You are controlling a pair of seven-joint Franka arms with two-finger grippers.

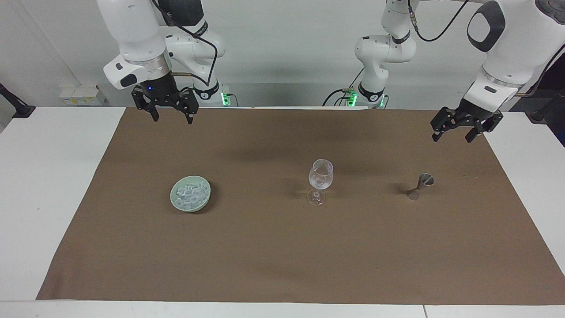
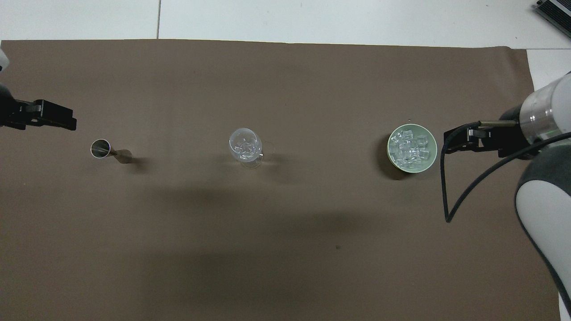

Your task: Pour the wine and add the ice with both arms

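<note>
Because both grippers hang in the air over the two ends of the brown cloth [image 1: 282, 247], nothing on it is in hand. The right gripper [image 1: 167, 107] hovers high up near the bowl, its two black fingers spread apart and empty; the left gripper [image 1: 456, 128] hovers high up at the left arm's end, near the jigger, fingers likewise parted around nothing.

On the cloth, three things stand in a row, well apart from one another. Toward the right arm's end sits the shallow pale-green round bowl [image 1: 190, 205], and in it the ice [image 1: 190, 193], a heap of small clear cubes. These look light but slick and hard, and would likely squirt from a loose pinch; one cube taken squarely across two flat faces from the top of the heap seems the safest hold. At the middle stands the clear stemmed wine glass [image 1: 320, 176], upright, glinting bits already in its bowl. It reads as thin, fragile and top-heavy, so I would leave it standing and drop cubes from just above its rim. Toward the left arm's end stands the small metal double-cone jigger [image 1: 420, 186], rigid and smooth, narrow at the waist, which looks the natural place to grip it.
</note>
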